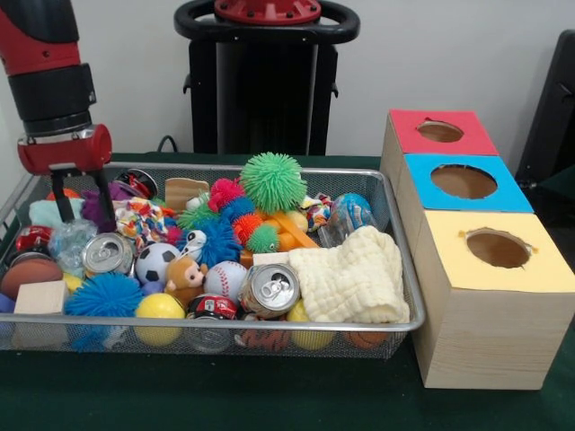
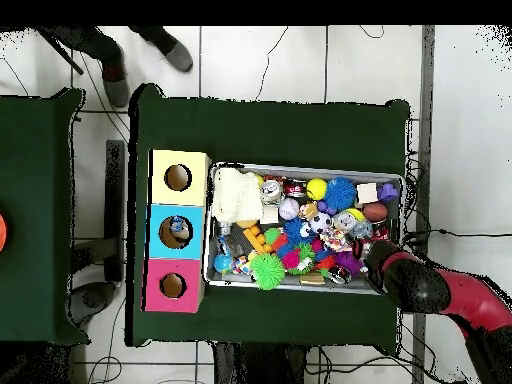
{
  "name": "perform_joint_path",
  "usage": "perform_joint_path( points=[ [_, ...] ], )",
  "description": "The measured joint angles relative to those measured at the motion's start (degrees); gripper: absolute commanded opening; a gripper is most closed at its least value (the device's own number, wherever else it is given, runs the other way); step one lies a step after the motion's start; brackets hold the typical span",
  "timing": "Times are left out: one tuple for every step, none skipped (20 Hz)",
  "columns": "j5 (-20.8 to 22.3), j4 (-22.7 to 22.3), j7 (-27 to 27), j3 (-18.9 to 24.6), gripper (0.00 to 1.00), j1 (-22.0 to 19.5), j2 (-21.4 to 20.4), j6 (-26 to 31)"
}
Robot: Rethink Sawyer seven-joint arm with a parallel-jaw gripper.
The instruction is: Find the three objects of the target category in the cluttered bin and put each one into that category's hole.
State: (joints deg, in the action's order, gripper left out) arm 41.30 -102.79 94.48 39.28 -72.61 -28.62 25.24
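A wire mesh bin (image 1: 395,269) with a shiny metal rim sits on the dark green tabletop (image 1: 269,395), packed with toys. Just right of it stand three wooden boxes, each with a round hole in a coloured top: a red box (image 1: 440,132) farthest, a blue box (image 1: 464,182) in the middle and a yellow box (image 1: 497,249) nearest. The tool (image 1: 83,214) hangs at the bin's far left corner, its two thin black fingers (image 1: 64,208) standing apart with nothing between them, tips down among the clutter. Two round aluminium cans stand tilted with their tops showing: one silver can (image 1: 107,253) just right of the tool, another can (image 1: 269,290) near the front rim, well apart from it. A spiky green rubber ball (image 1: 273,181) sits high at the far side, a fuzzy blue ball (image 1: 103,295) near the front left, and a nubbly cream cloth (image 1: 352,277) fills the right end. A stitched baseball (image 1: 225,279) and a smooth yellow ball (image 1: 159,308) lie between the cans.
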Motion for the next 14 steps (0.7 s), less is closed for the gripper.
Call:
perform_joint_path(
  points=[
    [-0.18, 0.11, 0.00, 0.21, 1.00, -0.34, 0.06, 0.53],
    [-0.41, 0.38, 0.00, 0.50, 1.00, -0.79, 0.23, 1.50],
    [-0.52, 0.56, 0.00, 0.64, 1.00, -1.00, 0.34, 1.99],
    [-0.61, 0.75, 0.00, 0.78, 1.00, -1.19, 0.45, 2.48],
    [-0.73, 1.22, -0.01, 1.07, 1.00, -1.51, 0.70, 3.58],
    [-0.82, 1.96, -0.01, 1.45, 1.00, -1.86, 1.03, 5.17],
    [-0.83, 2.21, -0.01, 1.58, 1.00, -1.93, 1.10, 5.68],
    [-0.83, 2.52, -0.01, 1.72, 1.00, -1.99, 1.17, 6.36],
    [-0.83, 2.83, -0.01, 1.82, 1.00, -2.02, 1.22, 6.93],
    [-0.83, 3.12, -0.01, 1.88, 1.00, -2.01, 1.24, 7.45],
    [-0.83, 3.58, -0.01, 1.92, 1.00, -1.97, 1.29, 8.09],
    [-0.82, 4.00, -0.01, 1.93, 1.00, -1.93, 1.34, 8.52],
    [-0.83, 4.45, -0.01, 1.93, 1.00, -1.88, 1.42, 8.80],
    [-0.83, 5.27, -0.01, 1.93, 1.00, -1.69, 1.64, 9.00]
  ],
)
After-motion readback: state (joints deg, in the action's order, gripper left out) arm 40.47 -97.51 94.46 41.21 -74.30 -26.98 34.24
